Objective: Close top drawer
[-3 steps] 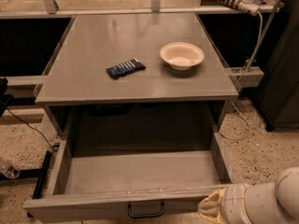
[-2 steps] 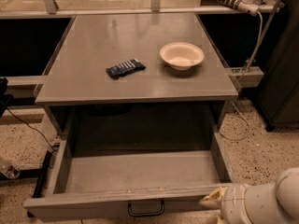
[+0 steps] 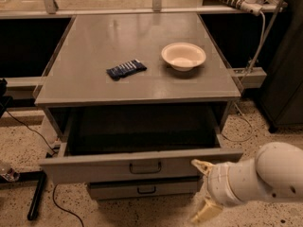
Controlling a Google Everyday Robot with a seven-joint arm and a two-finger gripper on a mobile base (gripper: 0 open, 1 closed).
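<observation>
Grey metal top drawer (image 3: pixel 109 167) is pulled partly out from under the tabletop (image 3: pixel 94 86), front panel facing me, small black loop handle (image 3: pixel 145 167) approx mid-panel, inside dark & bare as far as I can see. My gripper (image 3: pixel 198 191) sits low at the right, in front of the panel's right end, w/ its two pale fingers (image 3: pixel 202 165) spread apart & holding nothing. The upper one lies at the panel's right part, near its top edge, touching or just shy, can't tell which. Makes sense to be there: closing needs a push on the flat front, not a grab at the handle, so a spread pincer w/ one finger on the panel will do. Being off-centre is the catch, imo: a push at the right end may skew the drawer on its rails, so I'd shift left toward the handle or push slow & straight. The lower finger hangs down by the second drawer (image 3: pixel 142 189), whose front sits back under the top one; it mustn't snag that edge. Room: the floor (image 3: pixel 142 214) in front is open for my arm, w/ a black stand leg (image 3: pixel 36 202) & a cable (image 3: pixel 59 207) far left, well apart from me. On the tabletop a cream bowl (image 3: pixel 183 56) & a dark blue packet (image 3: pixel 126 69) sit back from the front edge, so nothing overhangs the drawer's path. Most of the travel is already done.
</observation>
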